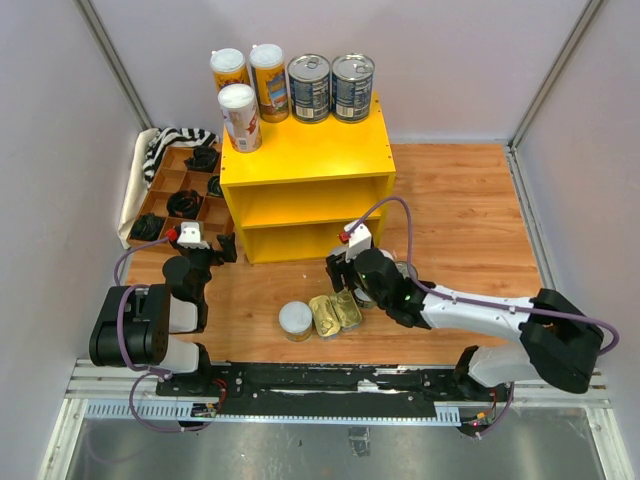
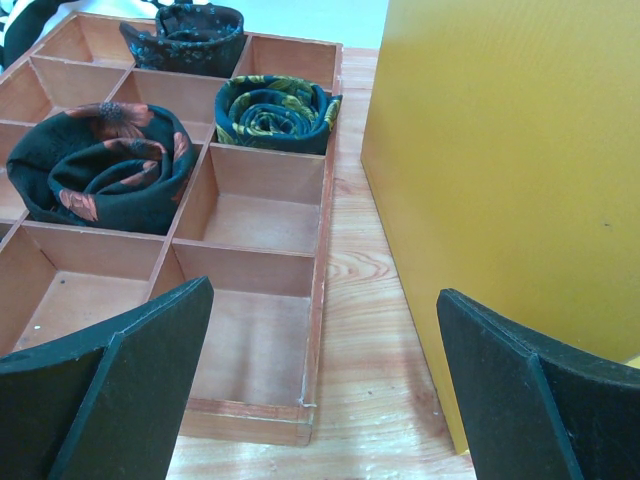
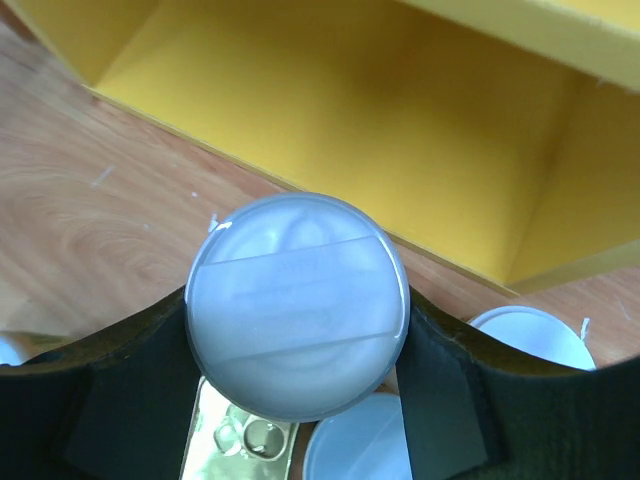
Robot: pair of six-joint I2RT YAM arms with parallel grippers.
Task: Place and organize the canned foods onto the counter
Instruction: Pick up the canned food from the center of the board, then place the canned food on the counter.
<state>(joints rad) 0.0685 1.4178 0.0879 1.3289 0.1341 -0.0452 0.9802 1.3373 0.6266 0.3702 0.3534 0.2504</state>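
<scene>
The yellow counter [image 1: 300,150] carries three tall white-lidded tins [image 1: 240,117] and two silver-topped dark cans [image 1: 309,87] on its flat top. My right gripper [image 1: 350,270] is shut on a short white-lidded can [image 3: 297,303], held just in front of the counter's bottom shelf opening [image 3: 350,110]. Below it lie a flat gold-topped tin [image 3: 235,440] and two more white-lidded cans [image 3: 360,445]. In the top view another short can [image 1: 296,320] and two flat gold tins [image 1: 335,313] sit on the floor. My left gripper [image 2: 325,400] is open and empty, low between the tray and the counter's left side [image 2: 510,180].
A brown divided wooden tray [image 2: 255,210] with rolled dark cloths [image 2: 100,170] lies left of the counter. A striped cloth [image 1: 170,142] lies behind the tray. Grey walls enclose the wooden floor; bare floor shows right of the counter [image 1: 460,210].
</scene>
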